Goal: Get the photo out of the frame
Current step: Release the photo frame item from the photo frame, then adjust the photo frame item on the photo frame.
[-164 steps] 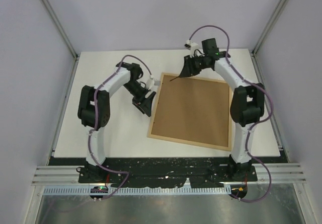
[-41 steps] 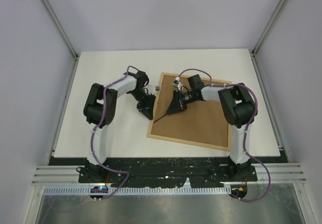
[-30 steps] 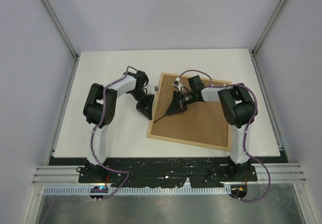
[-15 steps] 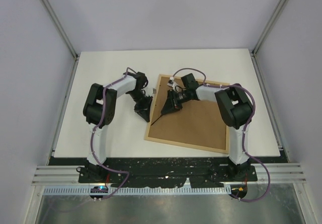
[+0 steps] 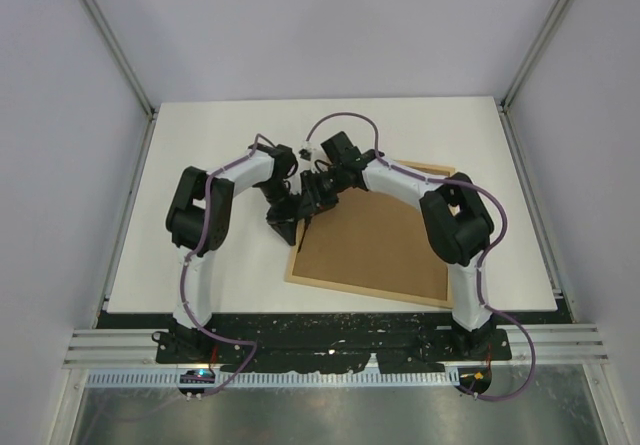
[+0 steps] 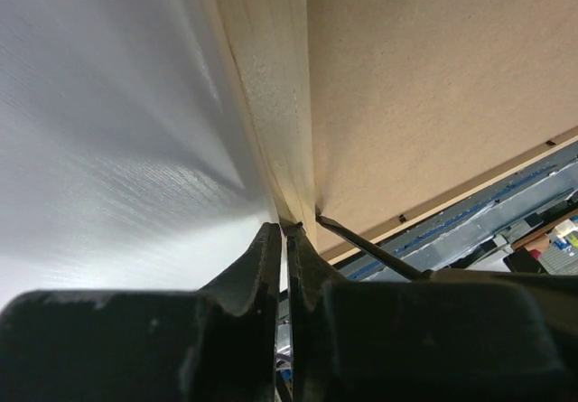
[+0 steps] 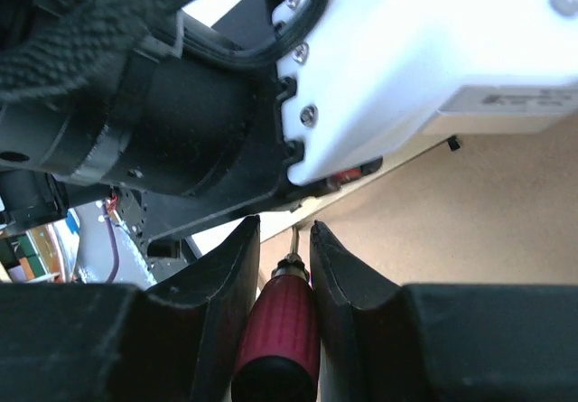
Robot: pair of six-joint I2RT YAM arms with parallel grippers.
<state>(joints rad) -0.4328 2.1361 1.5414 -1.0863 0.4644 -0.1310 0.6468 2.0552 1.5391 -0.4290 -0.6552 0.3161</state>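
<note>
The frame (image 5: 385, 235) lies face down on the white table, its brown fibreboard back (image 6: 433, 86) up inside a light-wood rim (image 6: 271, 77). The photo is hidden under that back. My right gripper (image 5: 316, 197) is shut on a red-handled screwdriver (image 7: 278, 330). Its thin shaft (image 6: 370, 250) reaches the frame's left rim. My left gripper (image 5: 287, 225) is shut with nothing between its fingers. In the left wrist view its tips (image 6: 284, 230) touch the outer side of that same rim, right beside the shaft. The two grippers nearly meet there.
The white table (image 5: 200, 165) extends left of and behind the frame. Pale enclosure walls with metal posts (image 5: 110, 45) close in both sides. The black base rail (image 5: 330, 327) runs along the near edge. My left arm's white housing (image 7: 424, 41) fills the top of the right wrist view.
My right gripper has carried the screwdriver left across the brown back to the frame's left rim. The frame has shifted slightly left and toward the near edge. My left gripper has come down.
</note>
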